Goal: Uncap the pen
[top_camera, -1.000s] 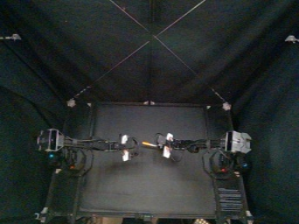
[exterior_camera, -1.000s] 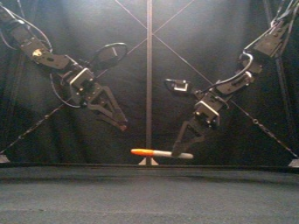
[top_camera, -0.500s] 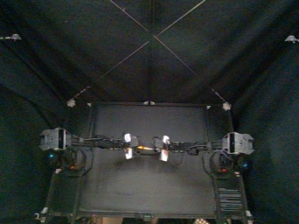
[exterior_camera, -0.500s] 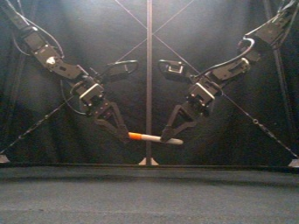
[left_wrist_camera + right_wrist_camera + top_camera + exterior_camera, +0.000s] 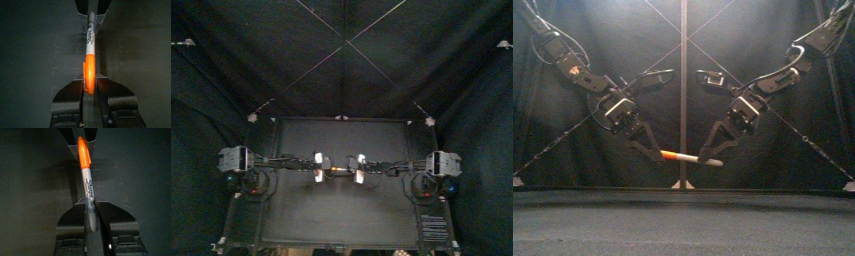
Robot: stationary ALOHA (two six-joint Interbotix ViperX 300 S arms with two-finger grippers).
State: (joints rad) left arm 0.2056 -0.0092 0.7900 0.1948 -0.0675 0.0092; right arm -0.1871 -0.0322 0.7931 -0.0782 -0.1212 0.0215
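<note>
So the black table sits well below the action. Both arms lean in toward the middle, and the right one holds the pen up in the air between them, roughly level. The left gripper is closing on the orange cap, and the right gripper is clamped tight on the pale barrel end. The cap's on the pen.

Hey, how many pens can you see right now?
1. The pen hangs in the air between the two hands: the left hand is closing on its orange cap, the right hand grips its grey end. No other pen shows.
</note>
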